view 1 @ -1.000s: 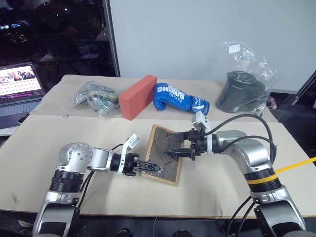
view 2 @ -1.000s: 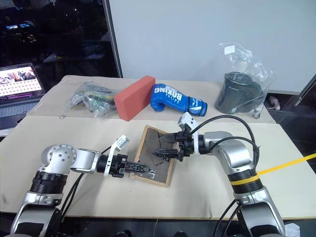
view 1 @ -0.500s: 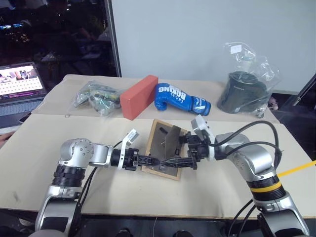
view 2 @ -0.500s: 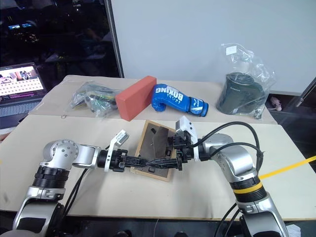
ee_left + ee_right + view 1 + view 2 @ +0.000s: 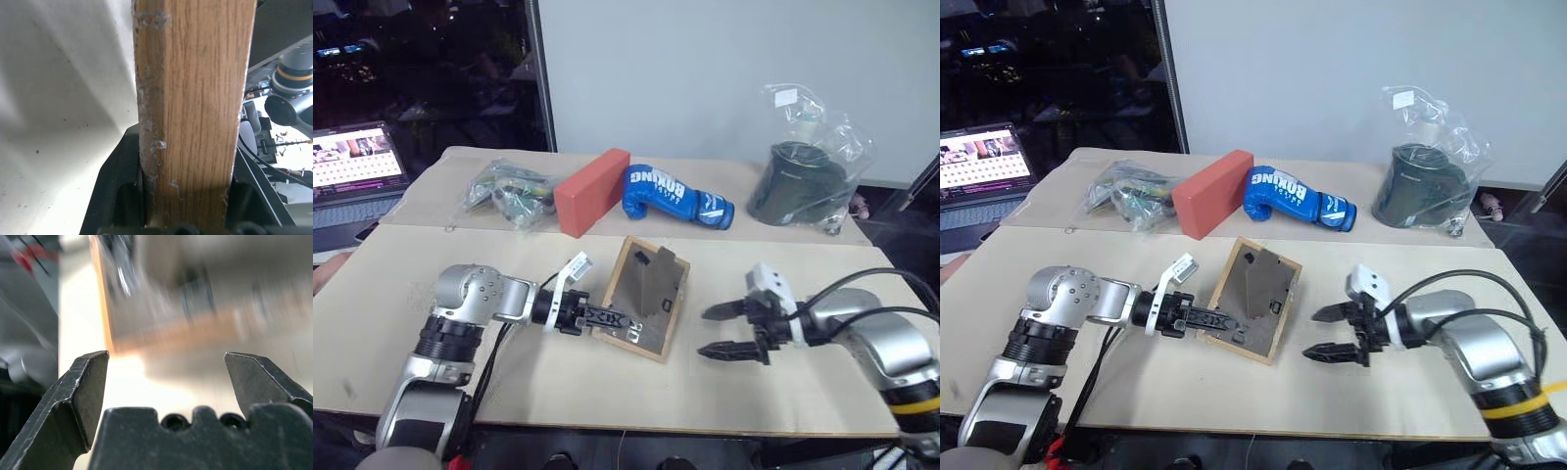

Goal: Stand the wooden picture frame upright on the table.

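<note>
Claw work was split between the arms. From the left eye, the left claw (image 5: 607, 319) was clamped on the near left edge of the picture frame (image 5: 646, 297), which leaned back-side up on the bench (image 5: 431, 284) with its near edge raised and its fold-out stand (image 5: 651, 282) sticking up from the dark back. The right claw (image 5: 724, 331) hung just beside the frame on its right, jaws spread wide and holding nothing.

From the right eye, the same layout showed: the frame sat in the middle of the near panel, well apart from the red block (image 5: 1214, 192), the blue boxing glove (image 5: 1295, 200) and the bagged things along the far panel.

At the left wrist, a band of light wood ran straight up between the black fingers (image 5: 120, 183), so that grip looked firm.

At the right wrist, the two fingers (image 5: 83, 391) stood far apart with the frame beyond them, not touched.

As a judgement, the job looked roughly half done: the stand was out and the frame tilted, yet it rested in the left claw's hold, not on its own foot. Left to do: set it upright on stand and bottom edge, then let go.
</note>
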Available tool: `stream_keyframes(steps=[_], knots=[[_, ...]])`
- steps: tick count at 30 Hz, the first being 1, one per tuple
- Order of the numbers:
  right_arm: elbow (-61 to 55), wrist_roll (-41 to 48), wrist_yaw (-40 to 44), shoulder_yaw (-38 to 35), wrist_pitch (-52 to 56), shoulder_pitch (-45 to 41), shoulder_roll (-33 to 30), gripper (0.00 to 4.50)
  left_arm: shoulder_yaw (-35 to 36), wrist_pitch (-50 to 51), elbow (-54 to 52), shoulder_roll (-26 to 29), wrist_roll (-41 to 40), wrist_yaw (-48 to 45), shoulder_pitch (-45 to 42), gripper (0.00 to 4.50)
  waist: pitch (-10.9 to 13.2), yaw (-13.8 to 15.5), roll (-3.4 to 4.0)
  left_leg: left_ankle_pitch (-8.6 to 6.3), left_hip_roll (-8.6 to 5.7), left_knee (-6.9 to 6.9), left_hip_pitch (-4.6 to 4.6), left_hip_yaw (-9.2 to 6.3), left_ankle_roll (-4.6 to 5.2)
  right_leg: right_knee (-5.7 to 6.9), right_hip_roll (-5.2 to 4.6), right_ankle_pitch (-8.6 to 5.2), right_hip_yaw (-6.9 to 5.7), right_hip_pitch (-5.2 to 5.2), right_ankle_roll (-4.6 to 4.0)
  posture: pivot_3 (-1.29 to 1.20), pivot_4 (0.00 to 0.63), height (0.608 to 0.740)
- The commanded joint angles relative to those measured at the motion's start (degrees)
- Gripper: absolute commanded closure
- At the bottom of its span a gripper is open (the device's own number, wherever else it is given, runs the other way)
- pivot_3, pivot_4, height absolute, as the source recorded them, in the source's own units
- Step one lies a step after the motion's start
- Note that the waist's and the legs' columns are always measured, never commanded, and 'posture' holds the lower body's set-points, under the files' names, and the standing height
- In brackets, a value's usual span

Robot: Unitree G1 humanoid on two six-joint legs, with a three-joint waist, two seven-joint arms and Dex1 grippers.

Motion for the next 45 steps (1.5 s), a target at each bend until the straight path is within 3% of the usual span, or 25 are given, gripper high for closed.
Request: stream_keyframes(steps=[1, 4, 6, 9, 12, 14, 17, 23, 31, 42, 45], knots=[[-4.31, 0.59, 0.1, -5.55, -3.98, 3.23, -2.33, 0.12, -0.11, 0.79, 3.58, 0.0, -0.51, -4.9, -3.69, 3.33, 0.0, -0.2, 0.0, 0.0, 0.0, 0.0, 0.01, 0.0, 0.0, 0.0, 0.0, 0.0, 0.0, 0.0, 0.01, 0.0, 0.15, 0.727], [-0.56, -6.0, -7.85, -7.98, -16.66, 4.15, 2.01, 0.12, 4.29, 5.63, 12.22, -2.46, -3.2, -6.05, -7.16, 3.33, 0.0, -0.57, 0.0, 0.0, 0.0, 0.0, 0.03, -0.01, 0.0, 0.03, 0.01, -0.02, 0.0, 0.0, 0.01, 0.0, 0.15, 0.727], [6.1, -18.18, -18.65, -7.97, -36.88, 3.09, 5.26, 0.12, 6.67, 7.12, 17.84, -3.45, -5.02, -6.72, -8.58, 3.33, 0.01, -0.86, -0.01, 0.0, 0.0, 0.06, 0.05, -0.04, 0.01, 0.07, 0.03, -0.02, 0.0, -0.01, 0.02, 0.0, 0.15, 0.727], [15.07, -34.75, -32.15, -7.5, -63.52, 3.67, 4.65, 0.12, 8.05, 7.23, 24.13, -3.34, -8.83, -7.54, -9.35, 3.33, 0.04, -0.84, 0.03, 0.0, -0.04, 0.11, 0.04, -0.03, 0.01, 0.1, 0.0, -0.02, 0.0, -0.02, 0.04, 0.0, 0.15, 0.727], [19.63, -48.09, -46.66, -8.41, -79.57, 4.38, 3.56, 0.12, 5.87, 7.23, 27.89, -2.14, -14.05, -9.4, -9.64, 3.33, 0.04, -0.7, 0.04, 0.0, -0.04, -0.06, 0.04, -0.03, 0.01, 0.09, -0.01, -0.08, -0.01, -0.04, 0.04, 0.0, 0.15, 0.727], [18.9, -54.9, -53.61, -7.86, -85.22, 4.19, 4.43, 0.12, -1.46, 7.23, 23.85, 1.22, -19.85, -13.4, -7.61, 3.33, 0.05, -0.75, 0.04, 0.0, -0.04, -0.11, 0.05, -0.03, 0.01, 0.18, -0.01, -0.14, -0.02, -0.07, -0.04, 0.0, 0.15, 0.727], [19.08, -62.93, -60.72, -5.86, -88.83, 2.31, 5.19, 0.12, -8.06, 7.23, 22.22, 3.83, -24.51, -15.37, -7.02, 3.33, 0.05, -0.93, 0.06, -0.01, -0.04, -0.18, 0.08, -0.04, 0.0, 0.32, 0.0, -0.09, -0.02, -0.1, -0.34, 0.0, 0.15, 0.727], [21.37, -68.82, -65.43, -0.45, -89.44, -4.05, 7.88, 0.12, -12.97, 7.23, 18.42, 5.07, -28.59, -14.79, -7.04, 3.33, 0.05, -1.21, 0.06, 0.05, -0.04, 0.08, 0.1, -0.05, -0.06, 0.35, -0.01, -0.18, -0.02, 0.02, -0.09, 0.0, 0.15, 0.727], [19.29, -68.67, -68.0, -0.68, -89.05, -8.41, 6.74, 0.12, -13.08, 7.23, 19.18, 5.22, -28.83, -13.47, -7.46, 3.33, 0.06, -1.24, 0.06, 0.06, -0.04, 0.01, 0.11, -0.07, -0.05, 0.34, 0.0, -0.13, -0.03, 0.05, -0.2, 0.0, 0.15, 0.727], [17.46, -68.37, -67.91, 0.48, -87.89, -7.61, 6.65, 0.12, -11.29, 7.23, 19.46, 3.48, -27.43, -11.11, -7.02, 3.33, 0.05, -1.36, 0.06, 0.06, -0.04, 0.02, 0.11, -0.09, -0.05, 0.35, 0.0, -0.12, -0.04, 0.06, -0.23, 0.0, 0.15, 0.727], [16.81, -67.87, -67.17, 1.26, -87.73, -7.54, 7.13, 0.87, -10.08, 7.23, 20.71, 2.08, -26.53, -9.75, -8.2, 3.33, 0.05, -1.31, 0.06, 0.06, -0.04, 0.03, 0.12, -0.09, -0.05, 0.35, -0.01, -0.12, -0.04, 0.08, -0.23, 0.0, 0.15, 0.727]])
